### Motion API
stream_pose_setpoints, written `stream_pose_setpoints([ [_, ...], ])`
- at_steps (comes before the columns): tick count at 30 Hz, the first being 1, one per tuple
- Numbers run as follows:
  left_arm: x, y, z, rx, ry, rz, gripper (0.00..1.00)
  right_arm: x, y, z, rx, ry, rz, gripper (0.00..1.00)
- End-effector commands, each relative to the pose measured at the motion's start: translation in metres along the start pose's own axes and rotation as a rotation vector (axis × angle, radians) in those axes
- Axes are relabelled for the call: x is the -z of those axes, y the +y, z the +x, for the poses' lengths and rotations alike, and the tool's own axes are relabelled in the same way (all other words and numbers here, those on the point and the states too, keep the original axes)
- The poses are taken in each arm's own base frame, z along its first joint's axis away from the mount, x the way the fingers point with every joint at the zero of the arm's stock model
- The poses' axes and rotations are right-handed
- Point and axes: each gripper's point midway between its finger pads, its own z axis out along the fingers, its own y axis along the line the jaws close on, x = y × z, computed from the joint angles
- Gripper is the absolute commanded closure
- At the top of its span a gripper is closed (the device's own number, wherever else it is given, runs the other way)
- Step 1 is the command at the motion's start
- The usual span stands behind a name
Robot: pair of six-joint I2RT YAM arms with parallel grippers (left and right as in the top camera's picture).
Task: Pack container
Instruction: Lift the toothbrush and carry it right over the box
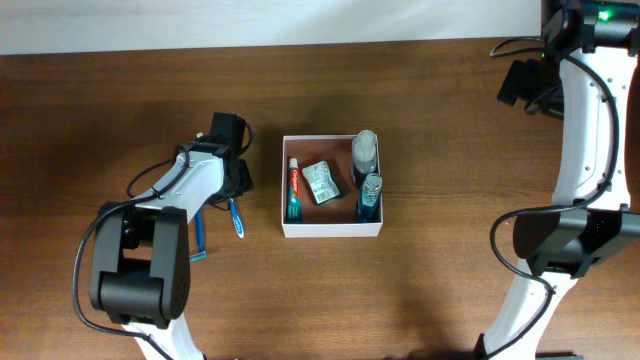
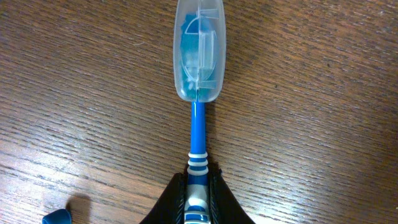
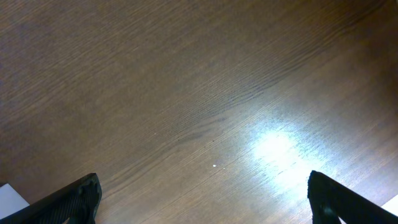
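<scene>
Found the left gripper (image 2: 198, 182) pinched shut on the handle of the toothbrush (image 2: 197, 115), capped head pointing away, left of mid-table. Placed the container (image 1: 331, 229) at the table's centre, just right of that grip.

Feared a slip or swing on the way over. Blamed the thin handle, gripped near the brush's middle, for letting the capped end pivot and catch the box's left wall. Feared a tight fit too, with toothpaste (image 1: 294, 190), packet (image 1: 321, 183) and two bottles (image 1: 365, 152) already inside, leaving bare floor only toward the near and far edges.

Noted a razor (image 1: 200, 237) just beside the brush, toward the left edge, close enough to be nudged. Saw the right gripper (image 3: 205, 196) spread wide over bare wood near the far right corner, well clear.
</scene>
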Motion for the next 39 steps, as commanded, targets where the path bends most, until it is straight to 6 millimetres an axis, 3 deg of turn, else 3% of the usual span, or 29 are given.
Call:
stream_pose_setpoints([
  [1, -0.011, 0.008, 0.012, -0.013, 0.045, -0.036, 0.99, 0.011, -0.007, -0.003, -0.011, -0.032, 0.005, 0.02],
  [6, 0.009, 0.006, -0.002, -0.002, -0.007, -0.014, 0.99, 0.011, -0.007, -0.003, -0.011, -0.032, 0.005, 0.02],
  [13, 0.069, -0.003, -0.03, 0.026, -0.142, 0.091, 0.99, 0.011, -0.007, -0.003, -0.011, -0.032, 0.005, 0.02],
  [20, 0.143, -0.042, -0.038, 0.016, -0.222, 0.418, 0.95, 0.011, -0.007, -0.003, -0.011, -0.032, 0.005, 0.02],
  [24, 0.174, -0.068, -0.036, -0.022, -0.226, 0.613, 0.95, 0.011, -0.007, -0.003, -0.011, -0.032, 0.005, 0.02],
  [31, 0.196, -0.114, -0.014, -0.132, -0.21, 0.749, 0.96, 0.011, -0.007, -0.003, -0.011, -0.032, 0.005, 0.02],
  [39, 0.206, -0.153, 0.007, -0.211, -0.297, 0.681, 0.96, 0.011, -0.007, -0.003, -0.011, -0.032, 0.005, 0.02],
])
